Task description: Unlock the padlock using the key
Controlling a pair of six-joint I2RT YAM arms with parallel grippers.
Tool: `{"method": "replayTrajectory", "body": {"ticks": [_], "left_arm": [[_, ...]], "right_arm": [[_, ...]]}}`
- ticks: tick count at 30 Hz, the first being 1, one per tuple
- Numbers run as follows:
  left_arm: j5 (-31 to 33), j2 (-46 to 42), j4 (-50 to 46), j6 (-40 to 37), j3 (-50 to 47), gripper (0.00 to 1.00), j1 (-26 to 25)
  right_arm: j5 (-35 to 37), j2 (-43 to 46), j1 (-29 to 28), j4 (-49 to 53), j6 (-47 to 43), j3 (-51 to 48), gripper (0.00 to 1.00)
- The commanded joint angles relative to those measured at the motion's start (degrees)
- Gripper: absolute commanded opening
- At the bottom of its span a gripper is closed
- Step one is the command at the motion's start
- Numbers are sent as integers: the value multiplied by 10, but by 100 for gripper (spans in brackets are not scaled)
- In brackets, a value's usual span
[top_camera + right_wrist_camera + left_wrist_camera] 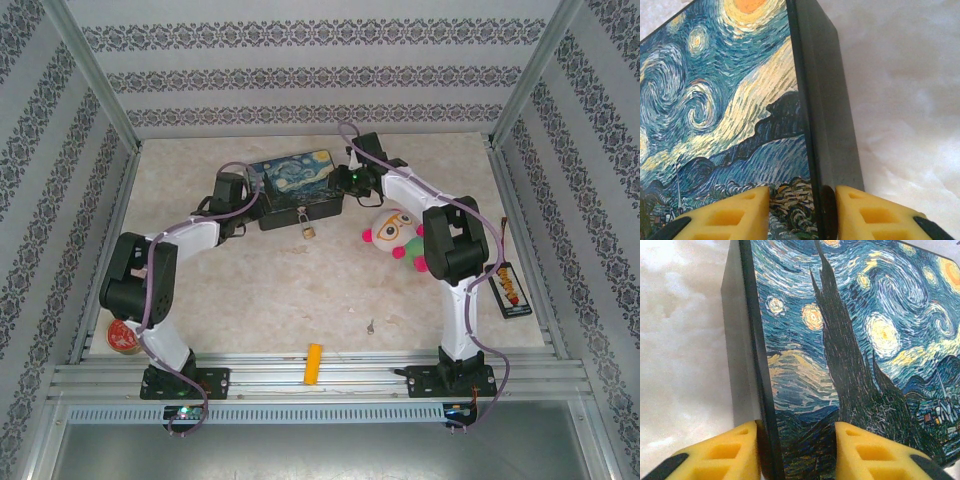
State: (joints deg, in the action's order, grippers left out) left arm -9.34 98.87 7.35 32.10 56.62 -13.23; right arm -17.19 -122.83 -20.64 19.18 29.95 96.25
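The left end effector point(796, 434) stands part-spread astride the left end of the starry-night tin point(850, 340). Its outer finger point(725, 455) is against the black side wall and its inner finger over the painted lid, with lid showing in the gap. The right end effector point(802, 196) mirrors it at the tin's right end, jaws apart: outer finger point(875, 215) against the wall, the other over the lid.

In the top view the tin's long axis runs left to right, its right end slightly farther back. The padlock point(307, 230) hangs from the tin's front face, between the two end effectors and nearer the arm bases. Its long axis runs far to near, shackle toward the tin, brass body on the surface point(250, 300).

The key point(371, 325) lies alone on open surface, well apart from both end effectors and toward the near rail; its direction is too small to tell. A plush toy point(393, 232) sits just right of the padlock, and an orange-yellow block point(314, 363) lies at the near edge.
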Motion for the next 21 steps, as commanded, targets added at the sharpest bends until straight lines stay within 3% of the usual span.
{"method": "replayTrajectory", "body": {"ticks": [1, 7, 16, 21], "left_arm": [[-5, -33, -9, -17, -32, 31, -32], [9, -107, 1, 4, -99, 25, -54], [57, -247, -32, 55, -200, 24, -104], [111, -342, -77, 102, -252, 23, -166]], "right_arm": [[-41, 0, -44, 10, 9, -29, 35], [-33, 36, -67, 9, 5, -72, 33], [-7, 126, -110, 9, 12, -187, 32], [16, 193, -148, 19, 31, -260, 30]]}}
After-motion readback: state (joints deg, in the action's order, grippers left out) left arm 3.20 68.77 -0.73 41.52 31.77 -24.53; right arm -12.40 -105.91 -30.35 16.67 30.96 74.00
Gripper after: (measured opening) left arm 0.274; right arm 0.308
